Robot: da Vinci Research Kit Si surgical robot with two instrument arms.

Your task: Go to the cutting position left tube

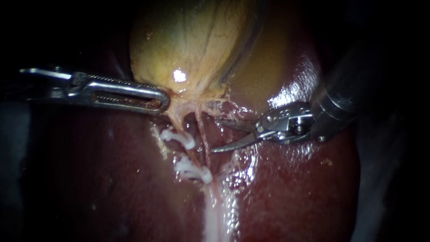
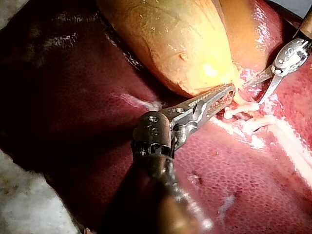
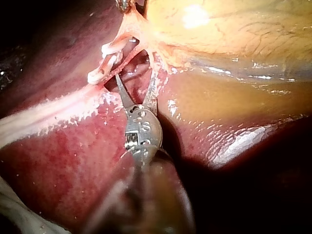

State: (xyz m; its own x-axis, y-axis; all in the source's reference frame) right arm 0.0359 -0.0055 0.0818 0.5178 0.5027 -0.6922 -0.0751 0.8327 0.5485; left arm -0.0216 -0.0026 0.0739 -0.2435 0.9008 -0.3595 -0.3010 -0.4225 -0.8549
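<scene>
The yellow gallbladder lies on the dark red liver. From its neck two tubes run down. The left tube carries two white clips; the thin right tube is bare. My left instrument reaches in from the left, its jaws shut on the gallbladder's neck. My right instrument has curved blades standing open just right of the right tube, clear of the left tube. In the right wrist view the open blades point at the gap between the tubes, one blade next to the clips.
A pale band of tissue runs down the liver below the clips. Wet, shiny liver surface surrounds the right instrument's shaft. White gauze shows beside the liver in the left wrist view.
</scene>
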